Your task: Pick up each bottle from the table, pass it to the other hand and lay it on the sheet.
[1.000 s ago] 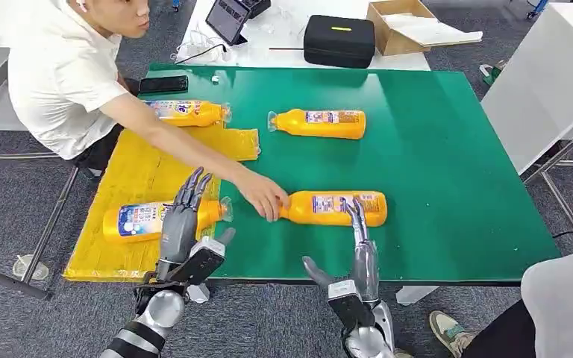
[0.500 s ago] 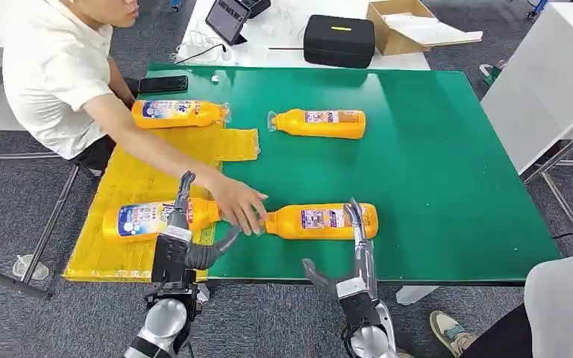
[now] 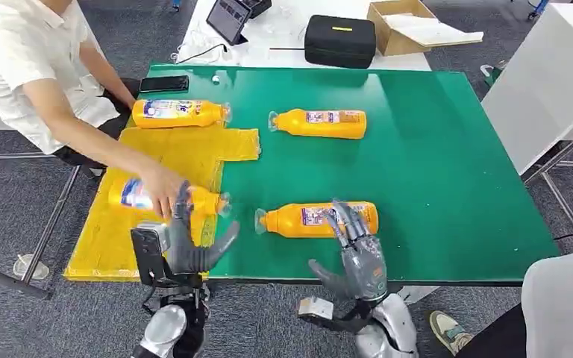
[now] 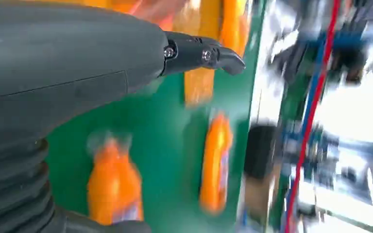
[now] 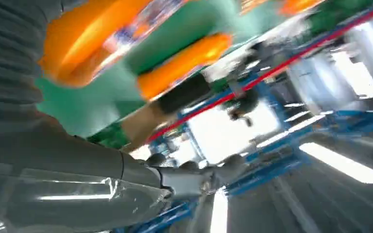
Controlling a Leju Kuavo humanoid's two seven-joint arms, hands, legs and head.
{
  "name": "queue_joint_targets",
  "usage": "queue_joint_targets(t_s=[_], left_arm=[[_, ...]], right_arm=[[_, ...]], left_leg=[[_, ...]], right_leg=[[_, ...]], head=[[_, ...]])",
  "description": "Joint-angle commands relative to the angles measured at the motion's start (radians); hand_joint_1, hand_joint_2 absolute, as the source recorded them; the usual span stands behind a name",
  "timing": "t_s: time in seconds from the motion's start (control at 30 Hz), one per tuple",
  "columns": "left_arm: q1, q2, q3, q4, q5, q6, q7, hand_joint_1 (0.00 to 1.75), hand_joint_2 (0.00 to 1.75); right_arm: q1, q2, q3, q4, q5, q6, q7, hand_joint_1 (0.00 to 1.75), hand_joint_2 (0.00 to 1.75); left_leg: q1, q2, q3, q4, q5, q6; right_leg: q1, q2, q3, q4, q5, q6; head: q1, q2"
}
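Left hand [image 3: 186, 250]: at the table's near edge, fingers spread, holding nothing, over the sheet's right edge.
Right hand [image 3: 358, 250]: fingers apart, tips over the nearest bottle [image 3: 317, 219], grip not closed.
Nearest bottle: lying on its side on the green table [image 3: 455, 171].
Yellow sheet [image 3: 142, 186]: at the table's left; a person's hand [image 3: 160, 195] grips a bottle on the sheet [image 3: 201, 201].
Far bottles: one [image 3: 179, 112] at the sheet's far end, one [image 3: 321, 123] on bare green.

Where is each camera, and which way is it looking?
Head view: high on the robot, facing down at the green table; left hand and right hand show.
Left wrist view: behind the left hand, facing bottles.
Right wrist view: behind the right hand, blurred.
All share the near bottle.
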Motion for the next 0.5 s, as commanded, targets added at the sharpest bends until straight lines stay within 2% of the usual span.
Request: queue_joint_targets(t_s=[0.03, 0.47, 0.5], left_arm=[[-0.06, 0.024, -0.087, 0.056, 0.006, -0.017, -0.017, 0.0, 1.75], [-0.06, 0.024, -0.087, 0.056, 0.006, -0.017, -0.017, 0.0, 1.75], [-0.06, 0.023, -0.083, 0.056, 0.029, -0.036, -0.002, 0.0, 1.75]], right_arm=[[-0.19, -0.107, -0.031, 0.254, 0.065, -0.008, 0.128, 0.0, 1.75], [-0.19, -0.107, -0.031, 0.254, 0.065, -0.008, 0.128, 0.0, 1.75], [-0.184, -0.111, -0.026, 0.255, 0.105, -0.008, 0.157, 0.0, 1.75]], left_leg=[[-0.001, 0.002, 0.002, -0.001, 0.0, 0.001], [-0.001, 0.002, 0.005, -0.001, -0.001, 0.001], [-0.001, 0.002, 0.004, 0.0, 0.0, 0.001]], right_leg=[[0.0, 0.001, 0.002, -0.001, 0.001, 0.0], [0.0, 0.0, 0.004, -0.001, 0.0, -0.001], [0.0, 0.0, 0.004, -0.001, 0.0, 0.0]], head=[[0.0, 0.0], [-0.001, 0.0], [0.0, 0.0]])
